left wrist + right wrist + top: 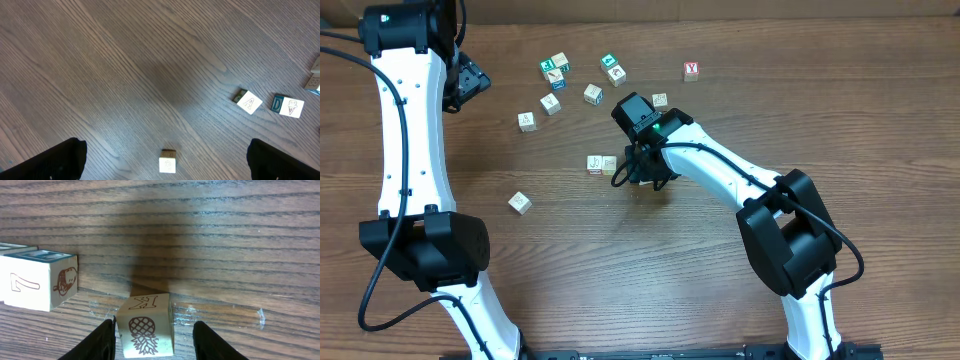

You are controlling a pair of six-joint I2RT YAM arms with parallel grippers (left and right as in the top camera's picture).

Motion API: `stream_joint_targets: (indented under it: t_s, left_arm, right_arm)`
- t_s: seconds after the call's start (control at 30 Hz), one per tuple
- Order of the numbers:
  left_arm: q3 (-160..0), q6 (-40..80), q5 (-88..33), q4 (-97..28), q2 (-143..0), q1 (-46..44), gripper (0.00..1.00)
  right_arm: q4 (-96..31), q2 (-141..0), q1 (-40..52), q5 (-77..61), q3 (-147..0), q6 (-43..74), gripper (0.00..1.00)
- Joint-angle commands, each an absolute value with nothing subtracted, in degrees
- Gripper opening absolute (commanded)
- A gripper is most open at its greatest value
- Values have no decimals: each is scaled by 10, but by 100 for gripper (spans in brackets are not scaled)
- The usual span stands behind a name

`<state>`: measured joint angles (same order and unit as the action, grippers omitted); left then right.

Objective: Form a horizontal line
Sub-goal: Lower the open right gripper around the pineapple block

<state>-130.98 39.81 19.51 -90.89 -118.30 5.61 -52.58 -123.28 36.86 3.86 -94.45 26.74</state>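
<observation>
Two pale cubes (601,164) lie touching side by side mid-table, forming a short row. In the right wrist view the nearer one carries a "7" and an acorn (47,282). To its right, a little apart, lies a pineapple-printed cube (146,327) between the fingers of my right gripper (154,340). The left finger touches it; a gap remains at the right finger (210,342). From overhead, the right gripper (638,172) hides that cube. My left gripper (470,82) hangs wide open at the far left, holding nothing, above bare table.
Loose cubes lie scattered at the back: pale ones (527,121) (593,94) (660,100), teal-faced ones (551,68) (610,64), and a red "Y" cube (691,70). Another pale cube (520,202) sits alone at front left. The left arm (405,130) runs down the left side.
</observation>
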Motion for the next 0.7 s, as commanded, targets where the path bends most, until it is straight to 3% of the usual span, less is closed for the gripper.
stream_joint_targets:
  t_s: [0.0,0.67]
  left_arm:
    - [-1317,385,196,-910,-1178,52,100]
    - [-1317,385,196,-910,-1178,52,100]
  right_arm:
    - [-523,-1236,371,45,-942,266,47]
    - [-519,-1236,371,44,-942,266,50]
